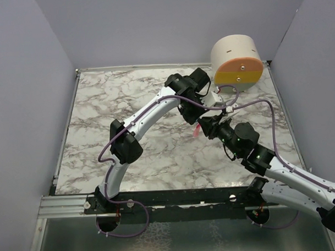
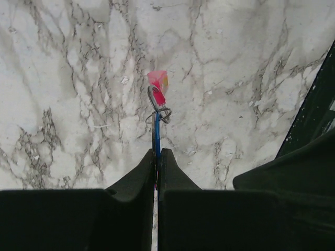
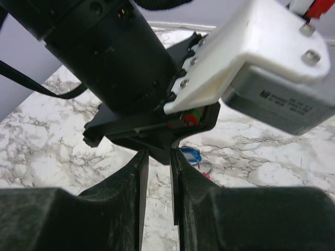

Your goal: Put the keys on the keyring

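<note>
Counter (image 1: 128,105): marble-patterned slab between plain grey walls. A pale drum (image 1: 237,60) with an orange-and-yellow face sits at the far right corner, well clear of the work.

Arms: the left arm (image 1: 150,112) reaches across the middle. The right arm (image 1: 279,168) comes in from the near right. Their wrists meet right of centre, close together.

Left pincer (image 2: 157,154): clenched on the key (image 2: 156,133). The key is held edge-on and shows as a thin blue line running straight out from the fingertips. Its long axis is in line with the fingers.

Right pincer (image 3: 158,159): jaws a narrow slit apart, with nothing visible between them. It points at the underside of the left wrist and holds neither task item.

Keyring (image 2: 158,104): directly beyond the key's tip, on the same line. The wire loop overlaps the tip in the left wrist view. Its pink tag (image 2: 158,82) lies on the far side of the loop. From the right wrist, the blue head and a bit of wire and pink show just past the fingertips, slightly right.

Cannot tell whether the key is threaded into the loop or only touching it. Cannot tell either whether the ring rests on the counter or hangs from the key.

Judgement: the left arm is nearer and carries the key. The next move depends on the key's axis staying aimed through the loop. With the ring unheld, a push may slide it away, so the right pincer probably needs to pin the tag.
</note>
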